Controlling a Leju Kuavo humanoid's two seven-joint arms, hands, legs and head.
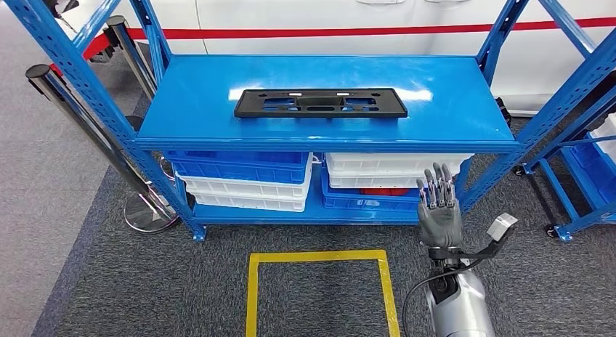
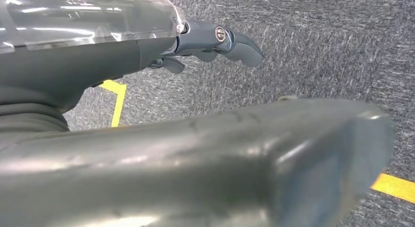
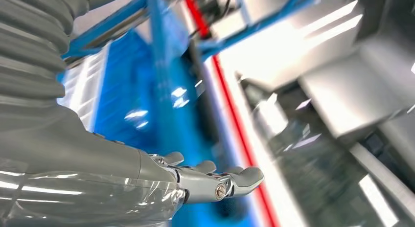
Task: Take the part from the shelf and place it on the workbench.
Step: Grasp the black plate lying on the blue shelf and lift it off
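Observation:
A flat black plastic part (image 1: 320,103) with cut-out slots lies across the middle of the blue shelf top (image 1: 436,83). My right hand (image 1: 439,208) is raised in front of the shelf's lower right, below the top board and to the right of the part, fingers straight and apart, holding nothing. In the right wrist view the same hand (image 3: 210,180) points toward the blurred blue shelf. My left hand (image 2: 215,43) hangs over the grey carpet with its fingers stretched out and nothing in it.
Blue and white bins (image 1: 247,179) are stacked on the shelf's lower level. A yellow taped square (image 1: 319,286) marks the carpet in front. Chrome stanchion posts (image 1: 87,126) stand at the left, another blue rack (image 1: 581,177) at the right, a white car (image 1: 349,17) behind.

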